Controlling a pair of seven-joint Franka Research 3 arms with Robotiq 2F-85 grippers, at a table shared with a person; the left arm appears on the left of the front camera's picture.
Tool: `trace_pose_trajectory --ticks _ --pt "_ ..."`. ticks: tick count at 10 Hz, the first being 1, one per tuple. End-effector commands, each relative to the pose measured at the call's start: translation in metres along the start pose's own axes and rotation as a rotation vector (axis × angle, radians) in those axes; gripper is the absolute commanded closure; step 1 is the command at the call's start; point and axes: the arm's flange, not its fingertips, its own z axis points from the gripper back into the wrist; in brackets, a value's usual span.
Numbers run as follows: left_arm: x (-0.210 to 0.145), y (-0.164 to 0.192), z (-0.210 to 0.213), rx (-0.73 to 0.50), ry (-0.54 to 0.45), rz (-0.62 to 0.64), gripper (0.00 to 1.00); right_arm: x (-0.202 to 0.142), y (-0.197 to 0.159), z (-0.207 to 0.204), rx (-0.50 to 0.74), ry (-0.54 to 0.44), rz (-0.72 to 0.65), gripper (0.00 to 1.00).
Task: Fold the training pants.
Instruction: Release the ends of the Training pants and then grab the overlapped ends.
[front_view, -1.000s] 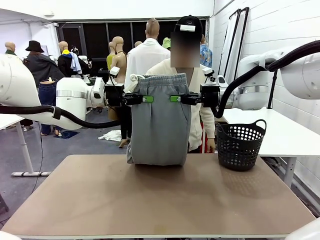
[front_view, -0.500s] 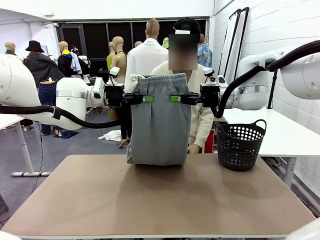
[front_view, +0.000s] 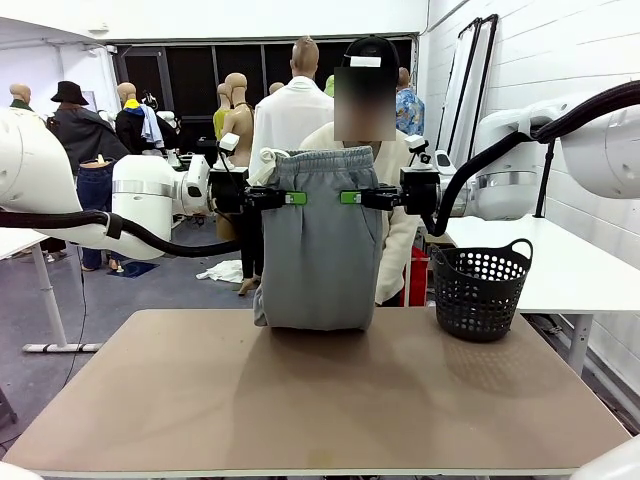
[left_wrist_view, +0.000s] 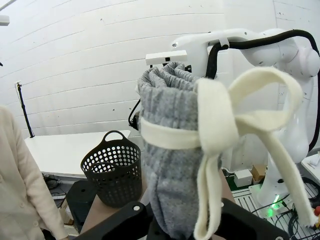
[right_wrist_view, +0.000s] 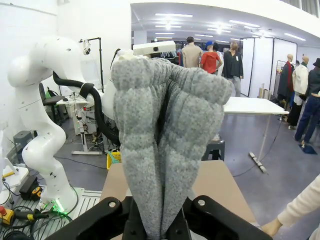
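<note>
My left jaws and my right jaws are both clamped on the training pants (front_view: 318, 250) just below the waistband, left at 9 o'clock of the garment, right at 3. The pants hang doubled over the tabletop (front_view: 320, 400) toward 12 o'clock, lower fold down at its surface. A black basket (front_view: 480, 290) stands at 2 o'clock

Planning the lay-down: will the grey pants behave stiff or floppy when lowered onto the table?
Probably floppy: the pants hang straight down from the left gripper and right gripper, slumping where they meet the table. Likely light, since two pinches carry them. The loose drawstring may snag.
</note>
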Motion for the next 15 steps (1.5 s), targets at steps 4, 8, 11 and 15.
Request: trace_pose_trajectory --ticks 4,8,11,15 --pt "0.0018 -0.0029 0.0006 0.003 -0.006 -0.023 1.00 0.0023 0.0013 -0.0001 0.005 -0.004 0.008 1.00" --pt "0.0018 -0.0029 0.0006 0.003 -0.006 -0.023 1.00 0.0023 0.0013 -0.0001 0.005 -0.004 0.008 1.00" --pt "0.0018 -0.0029 0.0006 0.003 -0.006 -0.023 1.00 0.0023 0.0013 -0.0001 0.005 -0.004 0.008 1.00" --pt "0.0018 -0.0029 0.0006 0.003 -0.006 -0.023 1.00 0.0023 0.0013 -0.0001 0.005 -0.004 0.008 1.00"
